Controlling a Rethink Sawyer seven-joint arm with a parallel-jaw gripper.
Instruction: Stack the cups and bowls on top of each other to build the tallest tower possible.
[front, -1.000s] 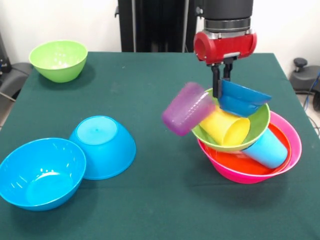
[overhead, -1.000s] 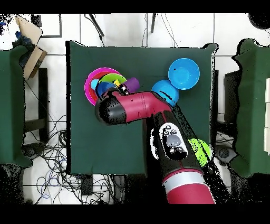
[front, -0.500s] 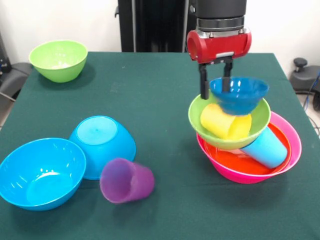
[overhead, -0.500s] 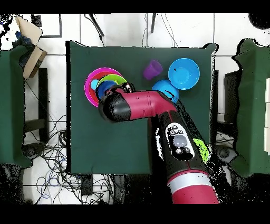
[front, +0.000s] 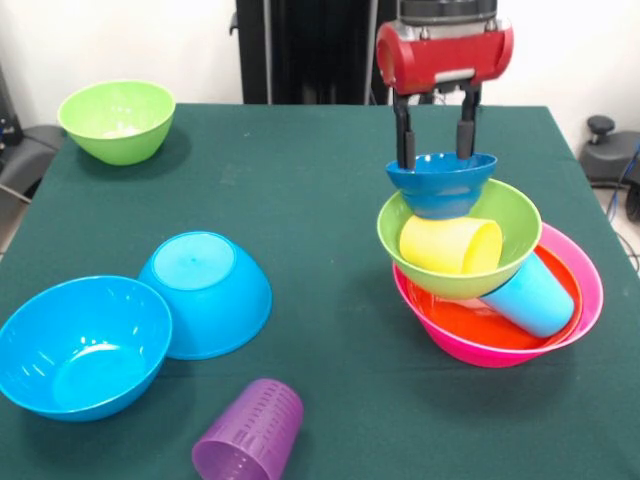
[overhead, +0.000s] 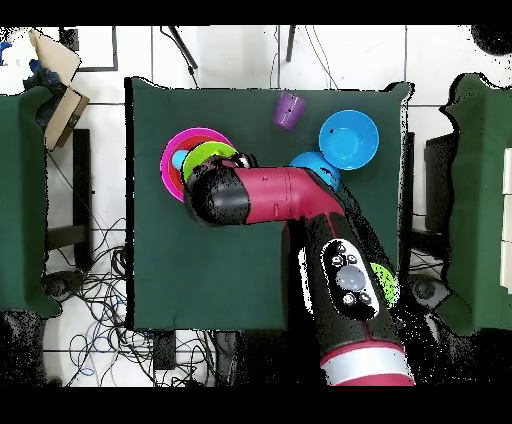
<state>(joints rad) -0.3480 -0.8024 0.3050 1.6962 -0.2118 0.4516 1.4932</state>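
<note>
The tower stands at the right. Its base is the large pink bowl (front: 588, 290) (overhead: 170, 155), which holds an orange bowl (front: 465, 325) and a light blue cup (front: 535, 295) on its side. A lime green bowl (front: 510, 215) (overhead: 207, 155) sits tilted on these, with a yellow cup (front: 450, 243) lying in it. The small dark-blue bowl (front: 440, 182) rests upright on the yellow cup. My gripper (front: 435, 158) hangs just above that bowl, open, one finger on each side of the rim. The purple cup (front: 250, 445) (overhead: 288, 108) lies on its side near the table's front edge.
A second lime green bowl (front: 117, 120) stands at the far left corner. Two bright blue bowls touch at the near left, one upright (front: 80, 345) (overhead: 348, 140), one upside down (front: 205, 290) (overhead: 303, 165). In the overhead view the arm (overhead: 270, 195) covers the gripper.
The purple cup fell off the tower and rolled to the table's front edge. My gripper let go of the dark-blue bowl, which settled level on the yellow cup, and rose a little.
</note>
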